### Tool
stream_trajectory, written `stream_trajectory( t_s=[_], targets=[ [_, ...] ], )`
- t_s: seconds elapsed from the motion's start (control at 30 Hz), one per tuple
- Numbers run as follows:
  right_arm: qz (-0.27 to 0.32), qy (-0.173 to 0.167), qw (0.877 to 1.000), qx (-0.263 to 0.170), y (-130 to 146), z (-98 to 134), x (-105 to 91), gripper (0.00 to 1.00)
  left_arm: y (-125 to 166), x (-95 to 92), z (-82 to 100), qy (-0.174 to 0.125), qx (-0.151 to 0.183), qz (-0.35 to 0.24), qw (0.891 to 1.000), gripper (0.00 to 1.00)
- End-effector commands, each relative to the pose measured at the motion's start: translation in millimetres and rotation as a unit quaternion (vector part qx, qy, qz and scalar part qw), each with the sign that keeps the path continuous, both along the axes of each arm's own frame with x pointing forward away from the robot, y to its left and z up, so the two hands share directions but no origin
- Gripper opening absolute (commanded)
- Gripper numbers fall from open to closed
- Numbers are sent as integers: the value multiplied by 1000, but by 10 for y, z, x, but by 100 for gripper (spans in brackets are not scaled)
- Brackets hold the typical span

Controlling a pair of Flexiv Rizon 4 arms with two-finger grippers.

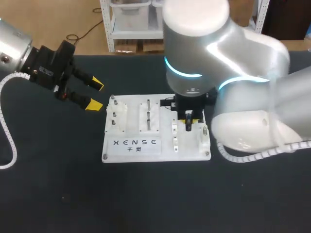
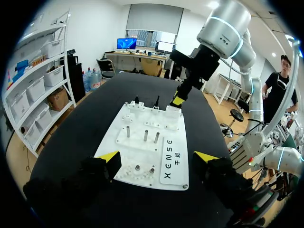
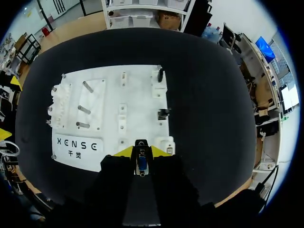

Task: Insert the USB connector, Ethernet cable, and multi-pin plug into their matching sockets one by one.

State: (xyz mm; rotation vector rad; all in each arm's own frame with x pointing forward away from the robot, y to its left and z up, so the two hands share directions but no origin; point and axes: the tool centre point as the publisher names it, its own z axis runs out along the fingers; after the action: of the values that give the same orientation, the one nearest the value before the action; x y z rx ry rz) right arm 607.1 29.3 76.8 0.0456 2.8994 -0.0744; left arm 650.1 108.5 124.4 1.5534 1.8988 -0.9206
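Left arm low at the side, right arm upright over the middle.
The left arm (image 1: 17,51) comes in slanted from the left corner; the left gripper (image 1: 95,93) has its yellow-tipped fingers spread wide, with nothing between them. The right arm (image 1: 228,53) reaches past the middle with its wrist pointing straight down; the right gripper (image 3: 141,152) has its fingers close together, pinching a small connector (image 3: 141,161) from both sides.
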Motion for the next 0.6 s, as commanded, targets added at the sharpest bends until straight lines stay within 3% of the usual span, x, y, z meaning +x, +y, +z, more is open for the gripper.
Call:
stream_trajectory(
  t_s=[0.03, 0.6],
  targets=[
    [-1, -9, 1000, 1, -152, -2, -44, 0, 7, -4, -6, -1, -1, 0, 1000, 100],
    [0, -5, 1000, -15, -324, -37, -38, 0, 7, -4, -6, -1, -1, 0, 1000, 100]
  ],
)
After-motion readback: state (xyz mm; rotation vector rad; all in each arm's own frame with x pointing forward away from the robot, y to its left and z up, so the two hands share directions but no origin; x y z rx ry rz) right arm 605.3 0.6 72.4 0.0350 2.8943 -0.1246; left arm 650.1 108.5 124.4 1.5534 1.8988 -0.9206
